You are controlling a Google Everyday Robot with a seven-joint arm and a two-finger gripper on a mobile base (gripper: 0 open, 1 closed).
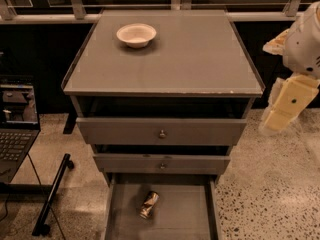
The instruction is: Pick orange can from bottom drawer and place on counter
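Note:
The orange can (149, 204) lies on its side on the floor of the open bottom drawer (185, 219), left of the drawer's middle. The counter (200, 59) is the flat grey top of the cabinet. My gripper (282, 108), cream-coloured under the white arm (305, 39), hangs in the air to the right of the cabinet, higher than the counter. It is well above and to the right of the can and holds nothing that I can see.
A white bowl (136, 34) stands at the back left of the counter. The two upper drawers (161, 132) with knobs are pulled slightly out. A laptop (15, 129) and a black stand leg (52, 194) are on the left. Speckled floor lies to the right.

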